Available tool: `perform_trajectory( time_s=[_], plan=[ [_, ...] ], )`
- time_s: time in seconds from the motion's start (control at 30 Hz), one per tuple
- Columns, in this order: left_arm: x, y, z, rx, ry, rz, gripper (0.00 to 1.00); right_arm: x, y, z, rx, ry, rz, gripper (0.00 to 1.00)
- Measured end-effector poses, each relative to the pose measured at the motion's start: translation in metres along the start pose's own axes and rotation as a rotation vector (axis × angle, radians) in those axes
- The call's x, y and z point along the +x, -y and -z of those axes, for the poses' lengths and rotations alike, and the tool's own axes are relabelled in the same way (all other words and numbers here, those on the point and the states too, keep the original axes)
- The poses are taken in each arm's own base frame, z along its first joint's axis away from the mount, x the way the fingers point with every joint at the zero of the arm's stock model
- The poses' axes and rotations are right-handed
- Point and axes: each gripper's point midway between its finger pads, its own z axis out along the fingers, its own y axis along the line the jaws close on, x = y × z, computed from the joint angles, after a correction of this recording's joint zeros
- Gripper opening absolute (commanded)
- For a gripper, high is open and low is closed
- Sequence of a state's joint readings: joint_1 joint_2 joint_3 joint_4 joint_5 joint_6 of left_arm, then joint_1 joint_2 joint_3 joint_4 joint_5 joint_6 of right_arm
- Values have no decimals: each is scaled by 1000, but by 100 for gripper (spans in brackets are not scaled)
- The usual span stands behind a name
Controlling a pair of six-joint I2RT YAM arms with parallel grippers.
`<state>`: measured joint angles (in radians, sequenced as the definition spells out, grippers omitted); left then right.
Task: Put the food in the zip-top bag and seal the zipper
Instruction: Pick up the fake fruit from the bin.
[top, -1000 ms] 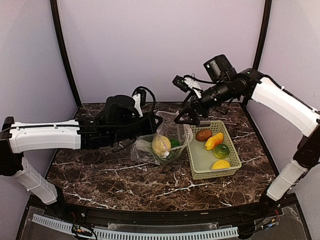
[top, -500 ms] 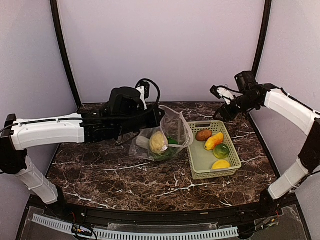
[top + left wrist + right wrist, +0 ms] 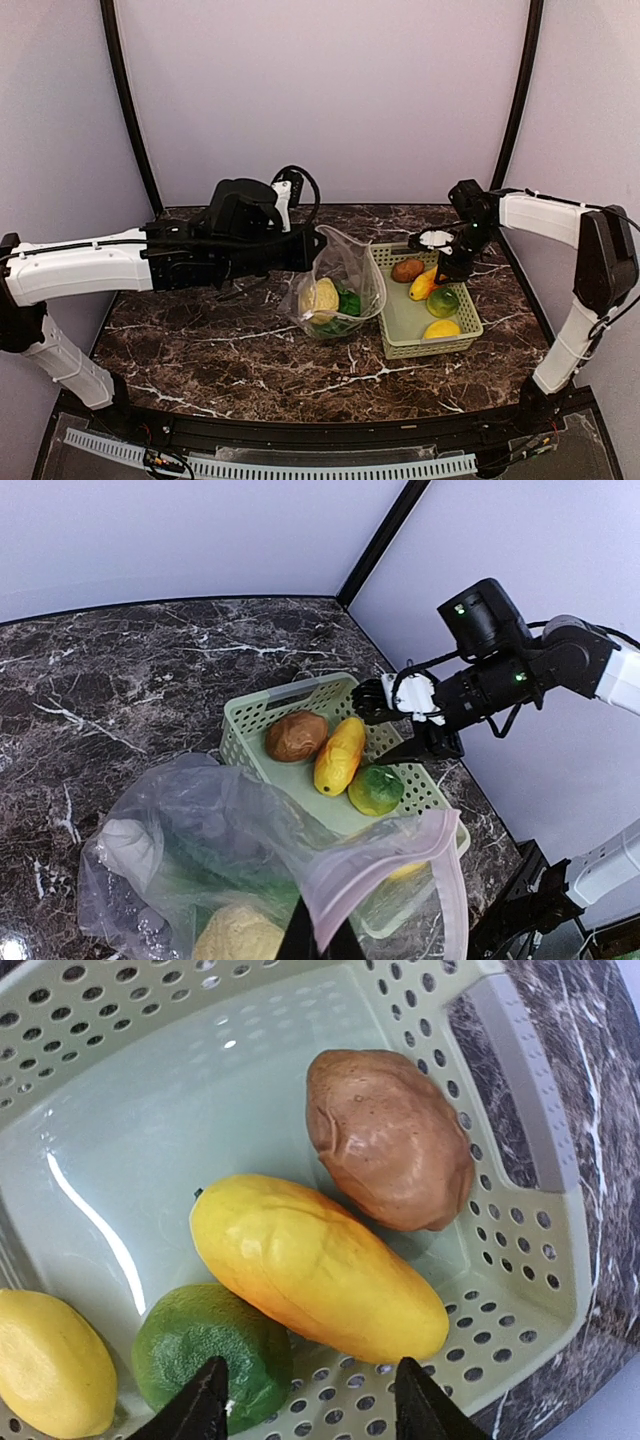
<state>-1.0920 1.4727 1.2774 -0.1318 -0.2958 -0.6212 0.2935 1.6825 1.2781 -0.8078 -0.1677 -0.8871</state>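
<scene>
The clear zip-top bag (image 3: pixel 345 285) hangs open from my left gripper (image 3: pixel 318 248), which is shut on its mouth edge. In the left wrist view the bag (image 3: pixel 215 820) holds a tan bumpy lump (image 3: pixel 235 935), green food and a white stem (image 3: pixel 130 845). The zipper strip (image 3: pixel 400 848) is unsealed. My right gripper (image 3: pixel 445 268) is open and empty, low over the light green basket (image 3: pixel 405 318). Its jaws (image 3: pixel 315 1405) are over the far end of the orange-yellow fruit (image 3: pixel 315 1265). The lime (image 3: pixel 210 1345), the lemon (image 3: pixel 50 1360) and a brown lump (image 3: pixel 390 1140) lie beside it.
The basket (image 3: pixel 290 688) stands right of the bag, touching or nearly touching it. The dark marbled table (image 3: pixel 200 350) is walled by pale panels and black posts at the back corners. The right arm (image 3: pixel 500 670) reaches in from the far right.
My right gripper swung away from the bag mouth to the back right, then came down over the basket. My left gripper shifted the bag a little right and higher.
</scene>
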Motion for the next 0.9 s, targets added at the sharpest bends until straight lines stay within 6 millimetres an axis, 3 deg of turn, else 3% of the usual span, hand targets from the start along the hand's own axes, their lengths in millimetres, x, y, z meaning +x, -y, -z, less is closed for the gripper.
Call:
perform_trajectory(
  time_s=[0.33, 0.6, 0.77, 0.9],
  plan=[
    [-14, 17, 20, 65, 16, 2, 1, 1, 17, -25, -11, -51, 166, 63],
    [-28, 18, 40, 80, 64, 23, 1, 14, 9, -51, -89, -97, 216, 62],
    [-21, 8, 43, 57, 61, 23, 1, 15, 0, -56, -138, -95, 205, 37],
    [-12, 0, 40, 33, 50, 23, 1, 13, -3, -51, -156, -91, 194, 28]
  ],
)
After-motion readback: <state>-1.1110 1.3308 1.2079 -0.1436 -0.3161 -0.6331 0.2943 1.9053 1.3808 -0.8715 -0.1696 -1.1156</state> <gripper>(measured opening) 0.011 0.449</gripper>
